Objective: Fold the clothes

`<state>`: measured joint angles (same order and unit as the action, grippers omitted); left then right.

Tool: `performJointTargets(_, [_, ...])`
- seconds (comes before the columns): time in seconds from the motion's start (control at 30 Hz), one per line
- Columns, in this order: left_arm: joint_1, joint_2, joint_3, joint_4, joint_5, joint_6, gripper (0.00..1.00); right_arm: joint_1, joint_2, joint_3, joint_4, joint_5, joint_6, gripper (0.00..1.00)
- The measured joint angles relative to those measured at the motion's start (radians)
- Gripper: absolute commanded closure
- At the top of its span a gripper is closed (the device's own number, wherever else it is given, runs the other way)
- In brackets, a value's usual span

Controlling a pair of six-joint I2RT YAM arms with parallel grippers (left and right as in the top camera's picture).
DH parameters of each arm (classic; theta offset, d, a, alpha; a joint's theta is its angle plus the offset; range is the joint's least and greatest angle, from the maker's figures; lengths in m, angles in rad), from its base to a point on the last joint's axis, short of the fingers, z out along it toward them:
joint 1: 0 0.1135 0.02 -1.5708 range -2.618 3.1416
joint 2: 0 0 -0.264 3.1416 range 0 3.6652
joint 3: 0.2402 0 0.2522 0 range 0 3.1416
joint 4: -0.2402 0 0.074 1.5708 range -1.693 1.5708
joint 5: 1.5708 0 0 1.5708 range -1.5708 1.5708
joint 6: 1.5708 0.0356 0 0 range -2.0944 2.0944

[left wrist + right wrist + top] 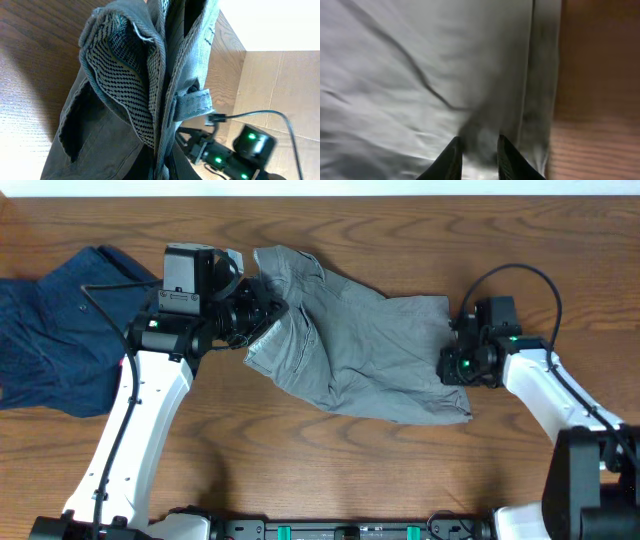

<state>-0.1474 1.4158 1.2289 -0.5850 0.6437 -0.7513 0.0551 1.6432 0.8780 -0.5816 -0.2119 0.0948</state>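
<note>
Bunched shorts point(150, 75) hide jaws of left gripper point(264, 314).

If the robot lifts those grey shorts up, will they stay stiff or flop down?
Probably flop: the grey shorts wrinkle and bunch where the left tool pinches them. The cloth looks thin, so they are likely light. Soft fabric like this should not roll or break.

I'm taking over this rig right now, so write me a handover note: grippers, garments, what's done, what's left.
Left gripper: shut on the bunched waistband end of the light grey cotton shorts.
Right gripper: part open over the shorts' opposite edge.
Dark navy blue garment: lies at the left of the wooden table, not part of the job.
Done: one end gripped.
Left: the fold itself; the shorts are wrinkled and spread out.
</note>
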Motion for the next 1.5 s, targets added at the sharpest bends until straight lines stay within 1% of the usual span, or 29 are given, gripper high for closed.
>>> performJointTargets(0.2, [-0.038,0.0,0.0,0.014,-0.009,-0.004,0.94,0.001,0.051,-0.014,0.034,0.002,-0.018,0.8])
performJointTargets(0.4, [-0.165,0.002,0.0,0.123,-0.035,-0.016,0.94,0.039,0.063,-0.007,0.066,-0.016,-0.019,0.8])
performJointTargets(0.63, [-0.331,0.012,0.0,0.127,-0.174,-0.087,0.94,0.157,0.07,-0.003,0.085,-0.019,0.014,0.79])
performJointTargets(0.8, [-0.416,0.073,0.0,0.195,-0.236,-0.127,0.94,0.23,0.071,-0.003,0.089,-0.023,0.055,0.8])
performJointTargets(1.07, [-0.486,0.212,0.0,0.247,-0.263,-0.184,0.94,0.294,0.071,-0.002,0.094,-0.026,0.074,0.78])
performJointTargets(1.3, [-0.492,0.237,0.0,0.254,-0.263,-0.195,0.94,0.294,0.071,-0.002,0.098,-0.035,0.081,0.75])
performJointTargets(1.33, [-0.492,0.237,0.0,0.254,-0.263,-0.196,0.9,0.294,0.071,-0.002,0.096,-0.035,0.081,0.73])
performJointTargets(1.37, [-0.492,0.238,0.0,0.254,-0.263,-0.196,0.76,0.294,0.071,-0.001,0.089,-0.037,0.084,0.71])
performJointTargets(1.43, [-0.492,0.238,0.0,0.256,-0.261,-0.193,0.6,0.294,0.072,0.009,0.058,-0.042,0.09,0.68])
performJointTargets(1.47, [-0.492,0.237,0.0,0.26,-0.26,-0.194,0.55,0.291,0.072,0.016,0.032,-0.044,0.093,0.68])
performJointTargets(1.5, [-0.492,0.237,0.0,0.268,-0.254,-0.193,0.54,0.285,0.073,0.027,-0.009,-0.042,0.097,0.68])
